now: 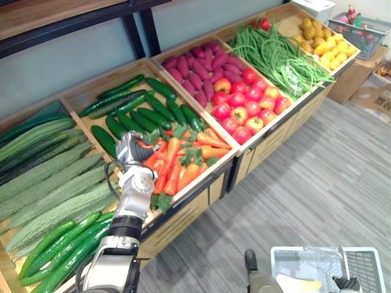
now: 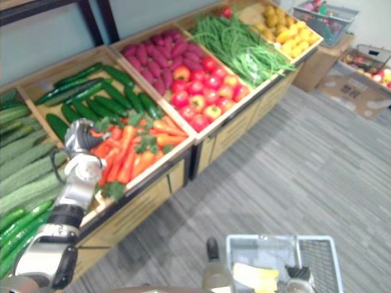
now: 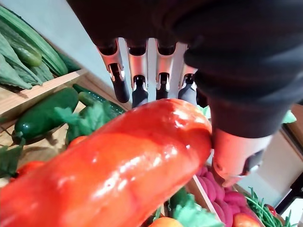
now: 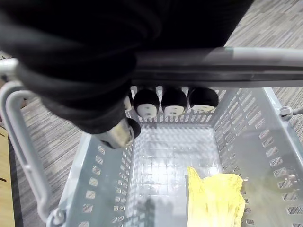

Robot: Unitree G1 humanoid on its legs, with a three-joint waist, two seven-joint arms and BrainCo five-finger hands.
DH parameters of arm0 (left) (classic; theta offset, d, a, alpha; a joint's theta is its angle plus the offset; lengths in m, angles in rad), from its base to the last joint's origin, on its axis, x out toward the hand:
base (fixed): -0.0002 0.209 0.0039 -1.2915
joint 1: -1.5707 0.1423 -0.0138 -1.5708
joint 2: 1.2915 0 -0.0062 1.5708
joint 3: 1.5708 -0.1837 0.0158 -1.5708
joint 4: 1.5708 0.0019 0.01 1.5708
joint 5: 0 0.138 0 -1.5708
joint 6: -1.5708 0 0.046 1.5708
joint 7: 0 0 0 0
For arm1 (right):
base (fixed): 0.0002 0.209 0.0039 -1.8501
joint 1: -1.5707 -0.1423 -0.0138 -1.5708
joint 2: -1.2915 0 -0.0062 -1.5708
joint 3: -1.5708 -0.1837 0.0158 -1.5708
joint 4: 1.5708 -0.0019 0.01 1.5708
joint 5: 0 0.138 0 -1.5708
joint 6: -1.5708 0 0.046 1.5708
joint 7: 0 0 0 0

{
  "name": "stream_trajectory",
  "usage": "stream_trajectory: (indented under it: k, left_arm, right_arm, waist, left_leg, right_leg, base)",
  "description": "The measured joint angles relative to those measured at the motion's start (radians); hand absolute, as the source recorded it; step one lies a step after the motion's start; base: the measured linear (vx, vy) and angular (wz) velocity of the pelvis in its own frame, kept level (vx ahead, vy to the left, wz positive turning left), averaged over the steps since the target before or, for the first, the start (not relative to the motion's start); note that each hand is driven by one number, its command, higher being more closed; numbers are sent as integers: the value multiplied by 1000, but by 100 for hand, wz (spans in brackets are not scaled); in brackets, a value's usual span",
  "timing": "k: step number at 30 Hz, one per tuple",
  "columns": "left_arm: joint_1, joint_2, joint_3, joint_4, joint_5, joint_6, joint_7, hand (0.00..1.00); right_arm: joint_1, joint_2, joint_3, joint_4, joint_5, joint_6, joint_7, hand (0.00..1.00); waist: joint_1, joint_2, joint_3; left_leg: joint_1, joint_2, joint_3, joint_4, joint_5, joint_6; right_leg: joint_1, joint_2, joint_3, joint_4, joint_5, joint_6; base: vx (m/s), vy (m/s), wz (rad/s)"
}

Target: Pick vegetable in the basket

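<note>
The carrot [image 3: 118,165] lay crosswise in the left hand [image 1: 131,149], fingers curled over it and thumb pressed against it, just above the carrot pile [image 1: 189,162], well left of the basket [image 1: 305,249]. The right hand [image 4: 85,90] gripped that basket's handle [image 4: 246,64].

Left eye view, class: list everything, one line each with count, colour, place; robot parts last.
gourds: many, pale green, leftmost bin
cucumbers: many, dark green, back of second bin
carrots: many, orange, front of second bin
purple roots: many, back of third bin
red fruit: many, front of third bin
green beans: heap, fourth bin
yellow produce: many, far-right bin
basket: one, pale grey, lower right
leafy vegetable: one, yellow, in basket
left hand: closed round a carrot
right hand: curled round basket handle
</note>
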Motion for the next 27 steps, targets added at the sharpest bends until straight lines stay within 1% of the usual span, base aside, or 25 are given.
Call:
stream_trajectory:
  k: [5,8,11,13,14,16,18,22,24,25,27]
  left_arm:
    - [1,36,3,-30,10,0,2,100]
    - [4,39,17,-71,14,-4,28,100]
    - [9,26,72,-108,-92,-34,56,100]
    - [24,-1,132,-123,-239,-72,95,100]
    - [30,-7,141,-123,-275,-79,103,100]
    - [50,-30,173,-123,-388,-95,116,100]
    - [65,-50,196,-123,-458,-113,130,100]
    - [85,-73,217,-123,-556,-126,138,100]
    - [109,-94,233,-124,-602,-148,137,100]
    - [121,-101,234,-126,-606,-152,136,100]
    - [166,-141,232,-140,-637,-154,126,100]
  right_arm:
    - [2,0,-1,0,0,-2,0,100]
    - [5,0,-2,0,0,-3,0,100]
    - [5,0,-3,0,-2,-3,0,100]
    - [5,-1,-4,-3,-10,-2,0,100]
    - [5,-1,-4,-3,-10,-1,0,100]
    - [7,-1,-3,-3,-11,-1,0,100]
    - [6,-1,-3,-4,-11,1,0,100]
    - [9,-2,-2,-4,-21,1,0,100]
    - [10,-5,-1,-9,-32,1,1,100]
    - [11,-6,-1,-9,-34,1,1,100]
    - [15,-11,-1,-10,-39,2,2,100]
  waist:
    - [3,8,-5]
    - [5,14,-8]
    - [4,14,-9]
    - [4,16,-12]
    - [4,17,-13]
    - [3,17,-15]
    - [2,17,-22]
    - [1,15,-37]
    - [-2,17,-46]
    - [-3,18,-50]
    - [-3,18,-59]
  left_leg:
    - [0,0,-1,0,0,0]
    - [1,-1,-5,0,0,0]
    - [3,-1,-7,1,0,0]
    - [3,-2,-7,2,0,1]
    - [4,-2,-7,2,0,1]
    - [4,-2,-7,1,0,1]
    - [4,-2,-7,1,0,1]
    - [5,-4,-7,0,0,1]
    - [6,-6,-8,0,0,1]
    - [6,-7,-8,0,0,1]
    - [6,-10,-10,0,0,2]
  right_leg:
    - [1,-1,-1,0,0,0]
    - [5,-2,-4,0,0,0]
    - [9,-3,-7,0,0,0]
    - [10,-3,-7,0,0,0]
    - [10,-3,-7,0,0,0]
    - [11,-4,-7,0,0,0]
    - [10,-4,-7,0,0,0]
    - [12,-5,-8,0,0,0]
    - [13,-7,-8,0,1,1]
    - [13,-8,-8,0,1,1]
    - [14,-11,-9,-1,1,2]
  base:
    - [0,0,0]
    - [0,0,4]
    - [0,0,1]
    - [0,0,0]
    - [0,0,0]
    - [0,0,0]
    - [0,0,0]
    - [0,0,0]
    - [0,0,0]
    - [0,0,0]
    - [0,0,0]
